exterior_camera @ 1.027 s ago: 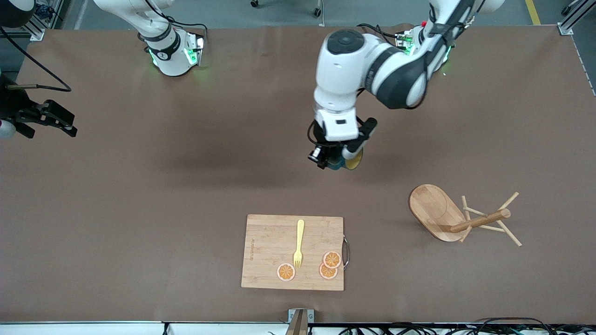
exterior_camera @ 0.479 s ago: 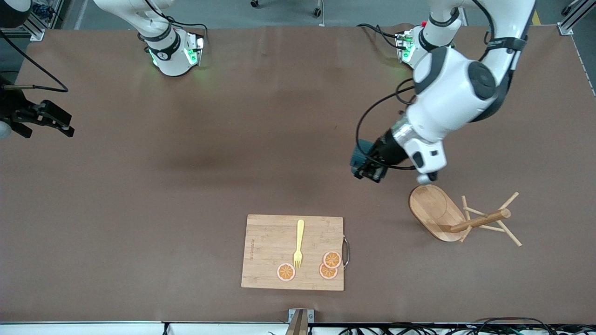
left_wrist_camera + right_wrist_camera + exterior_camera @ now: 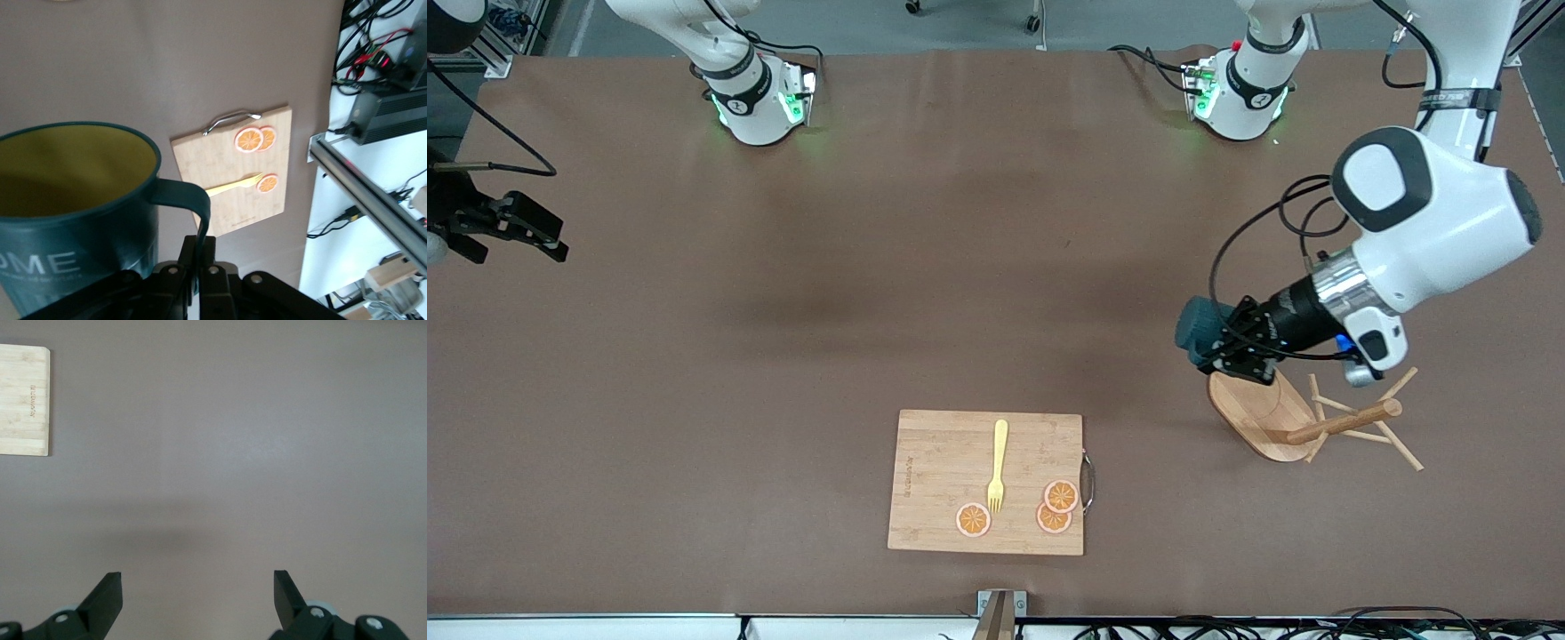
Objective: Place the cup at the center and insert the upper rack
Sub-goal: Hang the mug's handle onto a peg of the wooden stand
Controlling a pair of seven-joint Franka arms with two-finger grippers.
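The cup [image 3: 1193,324], dark teal with a mustard-yellow inside [image 3: 73,200], hangs in the air on its side. My left gripper [image 3: 1232,342] is shut on its handle [image 3: 199,250], with the handle's thin band pinched between the fingers. Both are high above the table, near the upper rack's oval base [image 3: 1258,404] in the front view. The upper rack, a light wooden mug tree, stands upright toward the left arm's end of the table, its post [image 3: 1343,422] and thin pegs up in the air. My right gripper [image 3: 534,236] waits open at the right arm's end, over bare table [image 3: 197,587].
A wooden cutting board [image 3: 985,480] with a metal handle lies near the front camera, about mid-table. It carries a yellow fork [image 3: 998,462] and three orange slices [image 3: 1056,507]. The board also appears in the left wrist view [image 3: 233,173] and the right wrist view [image 3: 23,400].
The left arm has swung the cup from over the middle of the table toward its own end, nearer the mug tree. The right gripper has hardly moved.
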